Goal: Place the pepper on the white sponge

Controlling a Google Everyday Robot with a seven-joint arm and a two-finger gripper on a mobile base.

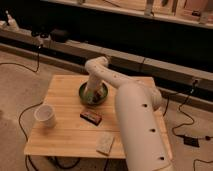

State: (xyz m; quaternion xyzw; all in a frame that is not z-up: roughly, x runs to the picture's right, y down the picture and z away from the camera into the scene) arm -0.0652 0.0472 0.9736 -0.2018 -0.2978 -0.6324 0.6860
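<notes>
The green bowl (93, 93) sits at the back middle of the wooden table (65, 127). My gripper (89, 95) reaches down into the bowl from the white arm (132, 117). The pepper is partly visible inside the bowl, partly hidden by the gripper. The white sponge (105, 143) lies flat near the table's front edge, right of centre, well apart from the gripper.
A flat dark brown bar (90, 116) lies between the bowl and the sponge. A white cup (45, 115) stands at the front left. Cables run over the floor to the left and right of the table. A dark ledge runs behind.
</notes>
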